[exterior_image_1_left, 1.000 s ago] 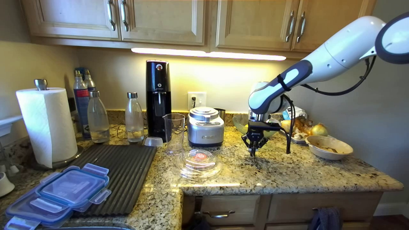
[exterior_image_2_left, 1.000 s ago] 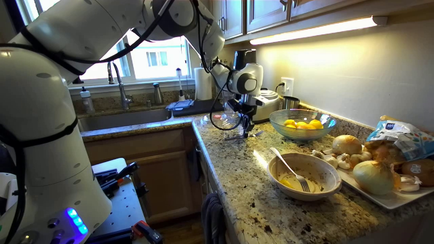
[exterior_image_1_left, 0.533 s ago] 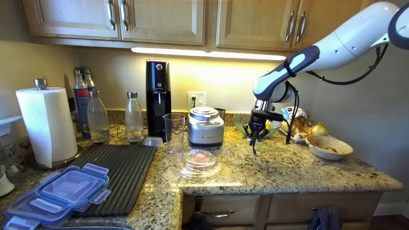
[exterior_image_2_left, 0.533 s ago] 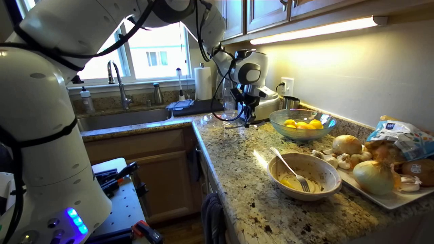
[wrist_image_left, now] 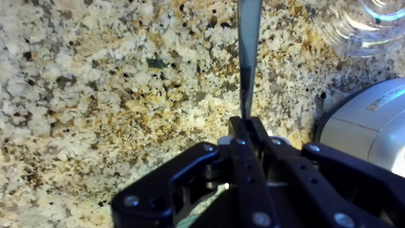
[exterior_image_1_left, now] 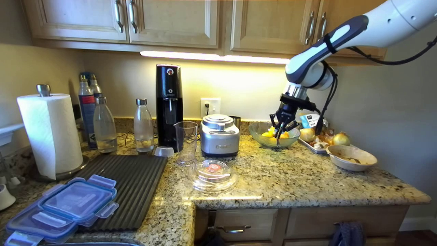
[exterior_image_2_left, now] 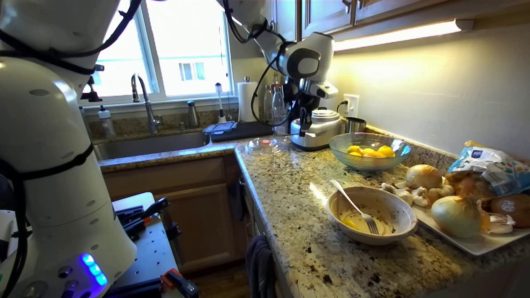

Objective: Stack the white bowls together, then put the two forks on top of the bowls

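Observation:
My gripper (wrist_image_left: pixel 246 121) is shut on a silvery fork (wrist_image_left: pixel 249 41), whose flat shaft sticks straight out past the fingertips in the wrist view. In an exterior view the gripper (exterior_image_1_left: pixel 280 132) hangs above the counter, in front of the fruit bowl; in an exterior view the gripper (exterior_image_2_left: pixel 303 131) is in front of the silver appliance. A cream-white bowl (exterior_image_2_left: pixel 339 225) stands upright near the counter's end, well away from the gripper. Inside it leans another fork (exterior_image_2_left: pixel 359 210), handle over the rim, beside food remains. Whether this is one white bowl or two nested, I cannot tell.
A clear glass bowl (exterior_image_2_left: pixel 348 159) of yellow fruit stands near the wall. Beside the cream bowl lies a white tray (exterior_image_2_left: pixel 468 247) with onions and garlic. A silver appliance (exterior_image_1_left: pixel 220 141), a clear pitcher (exterior_image_1_left: pixel 186 147) and a flat glass dish (exterior_image_1_left: pixel 213 181) are on the counter.
The gripper has risen from just over the counter with the fork in it. In an exterior view it has barely shifted sideways. The bowl and its fork have stayed put.

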